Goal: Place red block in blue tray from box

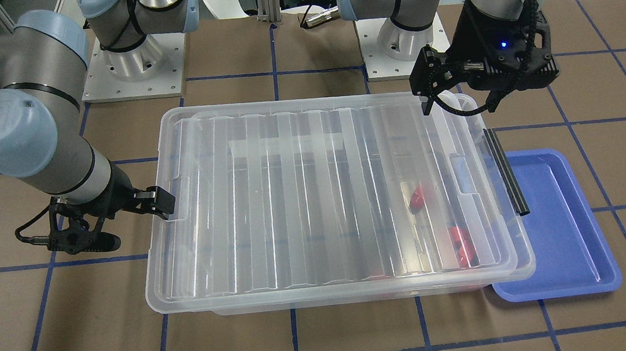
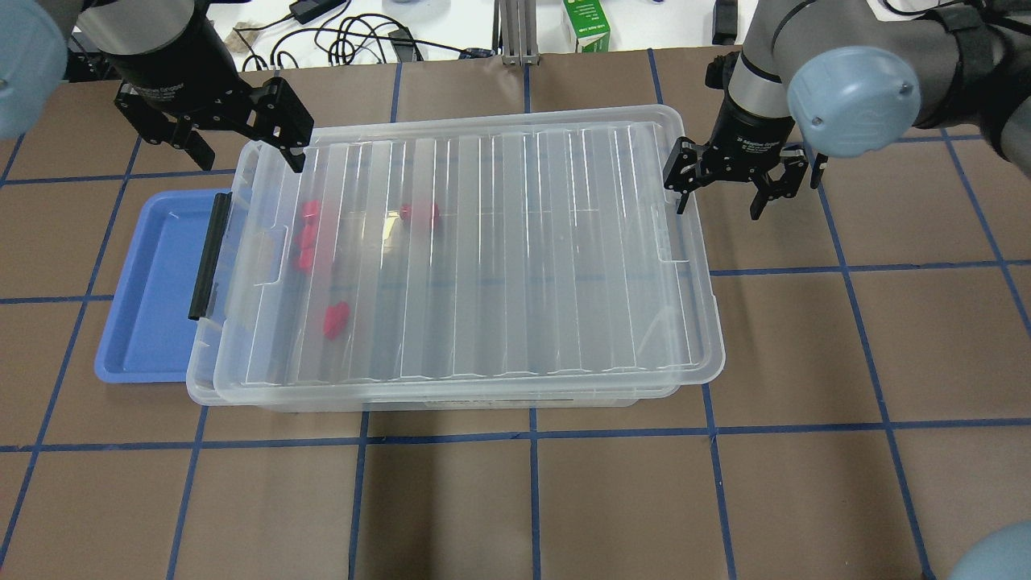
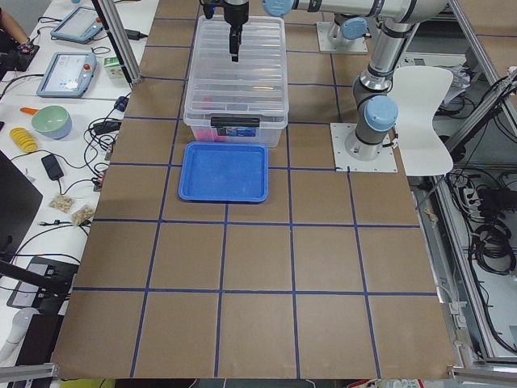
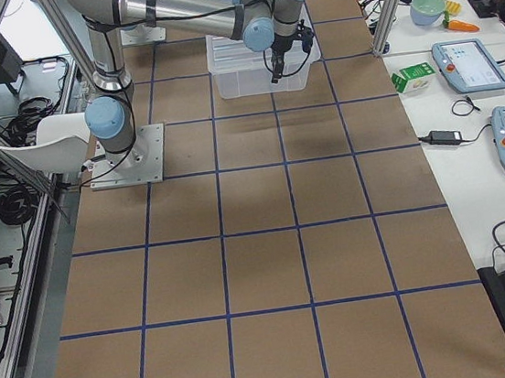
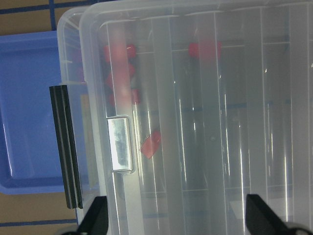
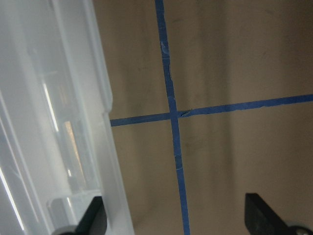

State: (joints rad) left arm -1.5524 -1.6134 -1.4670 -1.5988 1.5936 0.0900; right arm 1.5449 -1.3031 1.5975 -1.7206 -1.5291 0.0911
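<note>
The red block (image 2: 334, 319) sits under the lid (image 2: 499, 242) at the box's (image 2: 483, 399) blue tray (image 2: 149, 322) end, nearer my spread left end effector (image 2: 246, 155) than my spread right end effector (image 2: 721, 203).

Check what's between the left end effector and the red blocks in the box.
The ribbed lid, resting on the box. The left end effector hangs open above its corner; the red blocks lie underneath. Clearest in left wrist and overhead views.
</note>
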